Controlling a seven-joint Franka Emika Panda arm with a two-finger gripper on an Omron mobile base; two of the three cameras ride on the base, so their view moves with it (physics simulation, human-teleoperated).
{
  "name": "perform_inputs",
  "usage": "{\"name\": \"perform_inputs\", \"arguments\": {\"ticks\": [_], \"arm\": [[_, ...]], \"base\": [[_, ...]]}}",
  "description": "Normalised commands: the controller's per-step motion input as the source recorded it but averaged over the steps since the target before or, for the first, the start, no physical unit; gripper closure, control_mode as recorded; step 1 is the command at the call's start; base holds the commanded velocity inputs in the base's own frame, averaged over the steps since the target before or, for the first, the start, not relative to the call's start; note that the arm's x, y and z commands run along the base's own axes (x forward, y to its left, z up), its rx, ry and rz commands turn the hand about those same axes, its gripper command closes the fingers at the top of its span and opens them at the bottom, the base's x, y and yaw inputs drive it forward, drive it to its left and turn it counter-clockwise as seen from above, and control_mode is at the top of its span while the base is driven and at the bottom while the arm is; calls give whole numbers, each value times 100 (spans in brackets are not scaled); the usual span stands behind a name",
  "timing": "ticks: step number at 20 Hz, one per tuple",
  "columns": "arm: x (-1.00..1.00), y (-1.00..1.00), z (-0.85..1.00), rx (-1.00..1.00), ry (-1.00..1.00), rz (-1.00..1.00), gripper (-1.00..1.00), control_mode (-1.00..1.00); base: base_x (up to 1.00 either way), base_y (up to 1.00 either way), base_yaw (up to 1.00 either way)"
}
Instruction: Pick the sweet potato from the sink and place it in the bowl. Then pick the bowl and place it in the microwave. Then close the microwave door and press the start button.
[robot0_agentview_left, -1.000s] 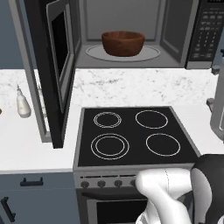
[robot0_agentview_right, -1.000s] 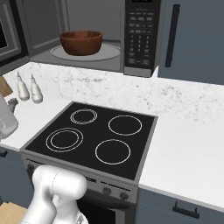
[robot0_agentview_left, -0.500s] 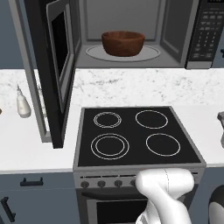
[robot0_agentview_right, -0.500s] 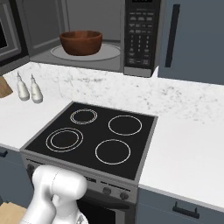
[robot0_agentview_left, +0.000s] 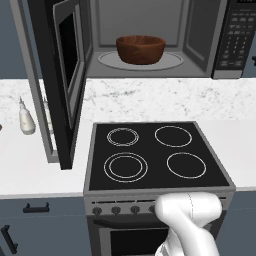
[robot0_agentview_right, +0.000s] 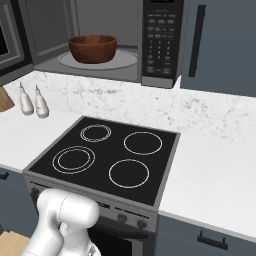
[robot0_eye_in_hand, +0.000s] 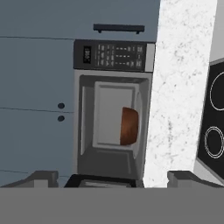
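Marble counter (robot0_agentview_left: 150, 100) running under wall-mounted microwave (robot0_agentview_left: 150, 37), cavity open. Black stove (robot0_agentview_left: 155, 155) with four white burner rings set into counter, directly below microwave. Microwave door (robot0_agentview_left: 62, 75) swung wide open to the left, edge-on toward camera, hanging past the stove's left side. Keypad panel (robot0_agentview_right: 161, 42) on right of cavity. Bowl (robot0_agentview_left: 141, 49) upright on round turntable (robot0_agentview_left: 172, 60), centered inside cavity; contents hidden from these angles. White bottles (robot0_agentview_right: 32, 100) on counter left of stove, near wall. Gripper (robot0_eye_in_hand: 113, 179) facing microwave from a distance, rolled sideways; grey fingertips (robot0_eye_in_hand: 41, 178) far apart, parted wide, nothing between.
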Motion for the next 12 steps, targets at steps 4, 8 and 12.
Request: {"name": "perform_inputs", "arguments": {"ticks": [4, 8, 12], "arm": [[-14, 36, -1, 1, -3, 0, -100, -100], [0, 37, -4, 1, 0, 0, -100, -100], [-21, 47, -1, 1, -2, 0, -100, -100]], "base": [[0, 0, 0], [0, 0, 0], [0, 0, 0]]}}
